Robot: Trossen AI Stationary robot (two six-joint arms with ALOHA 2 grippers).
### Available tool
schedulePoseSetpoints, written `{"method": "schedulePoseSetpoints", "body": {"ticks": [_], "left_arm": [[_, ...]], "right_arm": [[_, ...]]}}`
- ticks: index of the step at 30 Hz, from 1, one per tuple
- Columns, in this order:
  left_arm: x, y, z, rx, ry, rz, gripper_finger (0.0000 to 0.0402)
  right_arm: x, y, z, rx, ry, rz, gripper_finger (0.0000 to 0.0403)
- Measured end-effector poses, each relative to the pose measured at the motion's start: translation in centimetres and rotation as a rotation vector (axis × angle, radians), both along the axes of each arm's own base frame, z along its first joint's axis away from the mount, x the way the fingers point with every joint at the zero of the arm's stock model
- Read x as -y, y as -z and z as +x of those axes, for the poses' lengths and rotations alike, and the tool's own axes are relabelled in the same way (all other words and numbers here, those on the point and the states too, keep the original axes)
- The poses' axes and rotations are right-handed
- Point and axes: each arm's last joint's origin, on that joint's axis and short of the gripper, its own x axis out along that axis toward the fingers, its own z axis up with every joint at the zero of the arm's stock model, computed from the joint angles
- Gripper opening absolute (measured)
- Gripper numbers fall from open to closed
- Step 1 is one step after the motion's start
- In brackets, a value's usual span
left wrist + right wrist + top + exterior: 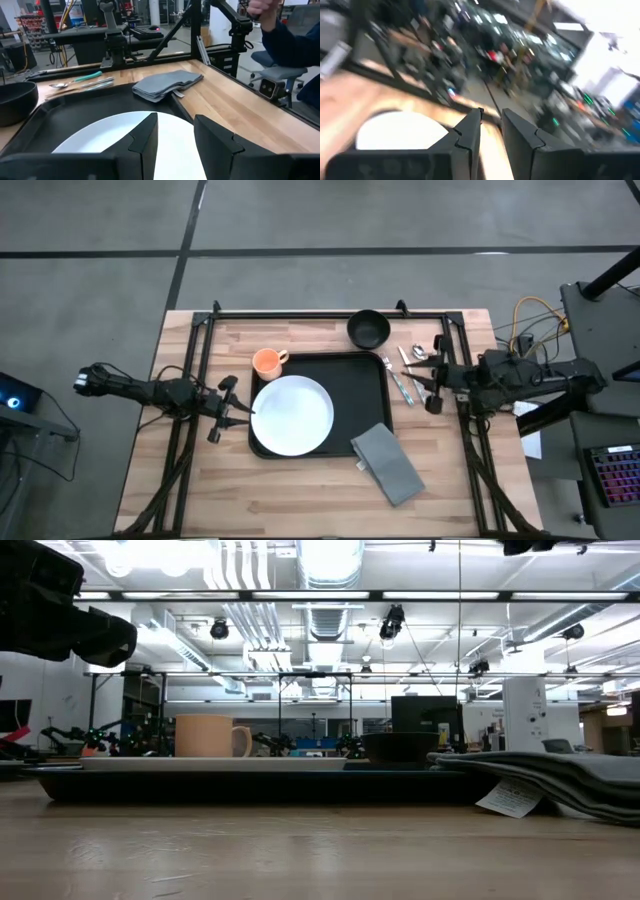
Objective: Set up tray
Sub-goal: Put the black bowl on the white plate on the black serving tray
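Observation:
The black tray (372, 380) lies mid-table. The white plate (292, 415) rests on it and overhangs its left rim. An orange cup (267, 362) stands at the tray's far left corner. The grey napkin (386, 463) lies across the near right corner. My left gripper (240, 412) is open well above the plate's left edge; in its wrist view the plate (115, 132) lies just beyond the gripper (175, 137). My right gripper (424, 387) is to the right of the tray, over the cutlery (403, 380). It is open by a narrow gap (491, 131) with nothing between the fingers. My left gripper comes level from the table's left, with its fingertips (150, 125) well above the plate's left rim (253, 415). They do not touch the rim.
A black bowl (368, 329) sits beyond the tray's far right corner. A spoon and other cutlery (80, 82) lie between the tray and the right arm. A person (285, 35) sits beyond the table's near edge. Bare wood lies along the near side.

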Motion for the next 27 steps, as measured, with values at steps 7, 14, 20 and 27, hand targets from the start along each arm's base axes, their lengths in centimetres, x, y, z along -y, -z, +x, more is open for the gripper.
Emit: {"method": "schedulePoseSetpoints", "body": {"ticks": [7, 14, 20, 27], "left_arm": [[0.0, 0.0, 0.0, 0.002, -0.001, 0.004, 0.0109], [0.0, -0.5, 0.1, 0.053, -0.002, -0.004, 0.0109], [0.0, -0.4, 0.1, 0.021, -0.013, -0.102, 0.0109], [0.0, -0.4, 0.1, 0.016, -0.014, -0.101, 0.0109]], "right_arm": [[0.5, -0.7, 1.6, -0.063, 0.159, 0.001, 0.0098], [1.6, -0.6, 2.9, -0.115, 0.248, 0.010, 0.0178], [3.2, 0.3, 4.0, -0.181, 0.341, -0.003, 0.0225], [5.5, 1.9, 5.3, -0.285, 0.445, 0.003, 0.0246]]}}
